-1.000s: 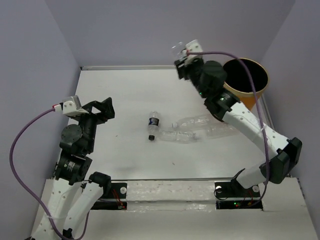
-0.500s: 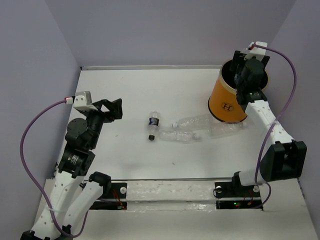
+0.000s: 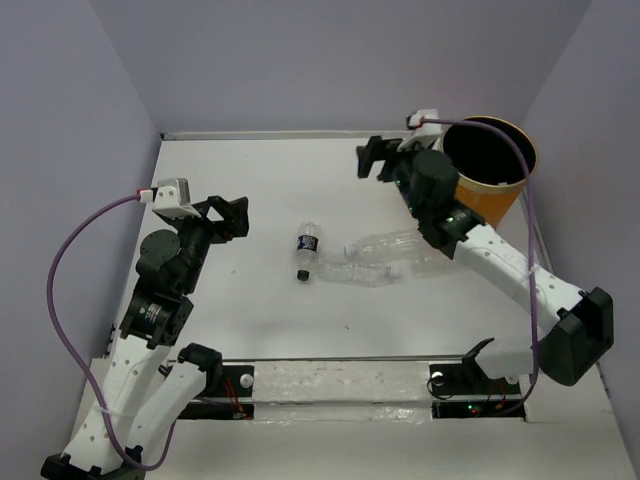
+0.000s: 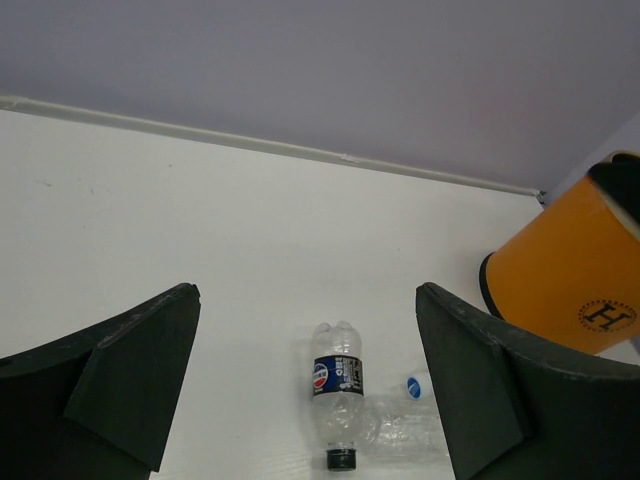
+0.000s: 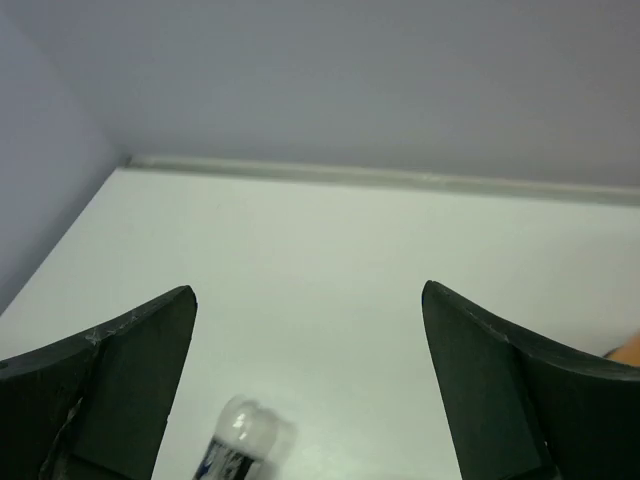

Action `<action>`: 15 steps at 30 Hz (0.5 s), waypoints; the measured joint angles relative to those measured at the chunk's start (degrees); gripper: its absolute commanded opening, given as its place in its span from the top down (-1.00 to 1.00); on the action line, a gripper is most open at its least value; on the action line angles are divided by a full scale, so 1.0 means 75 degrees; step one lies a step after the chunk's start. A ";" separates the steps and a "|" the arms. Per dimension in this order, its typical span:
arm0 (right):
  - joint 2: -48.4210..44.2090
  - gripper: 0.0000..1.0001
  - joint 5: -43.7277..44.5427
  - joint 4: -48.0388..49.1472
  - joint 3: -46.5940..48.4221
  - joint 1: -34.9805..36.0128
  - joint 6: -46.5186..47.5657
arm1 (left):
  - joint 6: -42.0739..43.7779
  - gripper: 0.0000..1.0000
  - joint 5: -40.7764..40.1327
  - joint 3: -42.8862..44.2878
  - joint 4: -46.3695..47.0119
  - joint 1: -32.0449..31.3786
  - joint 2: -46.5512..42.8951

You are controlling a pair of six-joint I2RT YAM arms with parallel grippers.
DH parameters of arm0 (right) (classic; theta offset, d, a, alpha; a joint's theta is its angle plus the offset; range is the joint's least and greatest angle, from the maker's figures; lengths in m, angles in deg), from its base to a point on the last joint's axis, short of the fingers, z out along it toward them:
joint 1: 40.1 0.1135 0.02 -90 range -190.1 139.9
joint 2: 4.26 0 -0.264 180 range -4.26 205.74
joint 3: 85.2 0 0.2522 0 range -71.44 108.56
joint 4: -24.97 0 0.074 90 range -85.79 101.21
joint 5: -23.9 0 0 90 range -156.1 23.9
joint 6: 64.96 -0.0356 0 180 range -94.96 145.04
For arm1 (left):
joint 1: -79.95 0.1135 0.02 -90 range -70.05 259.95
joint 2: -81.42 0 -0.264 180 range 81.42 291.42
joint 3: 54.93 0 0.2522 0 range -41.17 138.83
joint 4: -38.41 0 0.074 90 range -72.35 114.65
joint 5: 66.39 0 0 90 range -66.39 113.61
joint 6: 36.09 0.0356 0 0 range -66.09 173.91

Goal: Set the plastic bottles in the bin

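- The right tool is wide open and holds nothing. It hangs over the far part of the counter, just left of the bin.
- The left tool is wide open too, with nothing in it.
- The bin stands in the far right corner.
- A small bottle with a blue label lies flat in the middle, between the two tools. Its long side runs far to near, with the dark cap toward the arms' bases.
- The clear bottles lie flat just to its right. Their long sides run left to right, and part of them is under the right arm.
- I think the right arm is the better one for the clear bottles. They lie on its side, near the bin.
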 measured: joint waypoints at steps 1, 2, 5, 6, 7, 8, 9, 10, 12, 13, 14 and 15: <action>0.0149 -0.99 -0.0111 0.0017 -0.0070 0.0315 -0.0175 | 0.0000 -0.98 0.0000 0.0000 -0.0003 0.0003 0.0006; 0.0527 -0.99 -0.0108 0.0038 -0.0149 0.0845 -0.0458 | 0.0000 -0.98 -0.0003 0.0000 0.0000 0.0003 0.0017; 0.1781 -0.99 -0.0172 -0.0085 -0.0154 0.1606 -0.0997 | -0.0003 -0.98 -0.0003 0.0000 -0.0006 0.0003 0.0038; 0.2154 -0.99 -0.0198 -0.0143 -0.0154 0.1725 -0.1169 | -0.0003 -0.98 -0.0003 0.0000 -0.0006 0.0003 0.0038; 0.2477 -0.99 -0.0210 -0.0210 -0.0154 0.1821 -0.1294 | -0.0003 -0.98 -0.0003 0.0000 -0.0009 0.0003 0.0035; 0.2885 -0.99 -0.0242 -0.0367 -0.0137 0.1897 -0.1527 | 0.0000 -0.98 -0.0006 0.0000 -0.0006 0.0003 0.0035; 0.3147 -0.99 -0.0274 -0.0434 -0.0119 0.1932 -0.1661 | -0.0003 -0.98 -0.0003 0.0000 -0.0009 0.0006 0.0026; 0.3340 -0.99 -0.0321 -0.0498 -0.0093 0.1941 -0.1775 | -0.0003 -0.98 -0.0003 0.0000 -0.0006 0.0006 0.0020; 0.3713 -0.94 -0.0405 -0.0679 0.0009 0.1938 -0.2092 | -0.0003 -0.98 0.0000 0.0000 -0.0009 0.0006 -0.0006; 0.3891 -0.93 -0.0452 -0.0729 0.0093 0.1938 -0.2235 | -0.0003 -0.98 0.0003 0.0000 -0.0009 0.0006 -0.0015; 0.4048 -0.92 -0.0519 -0.0775 0.0219 0.1938 -0.2396 | -0.0003 -0.98 0.0006 0.0000 -0.0006 0.0003 -0.0023; 0.4162 -0.91 -0.0560 -0.0775 0.0318 0.1926 -0.2500 | -0.0003 -0.98 0.0006 0.0000 -0.0006 0.0003 -0.0032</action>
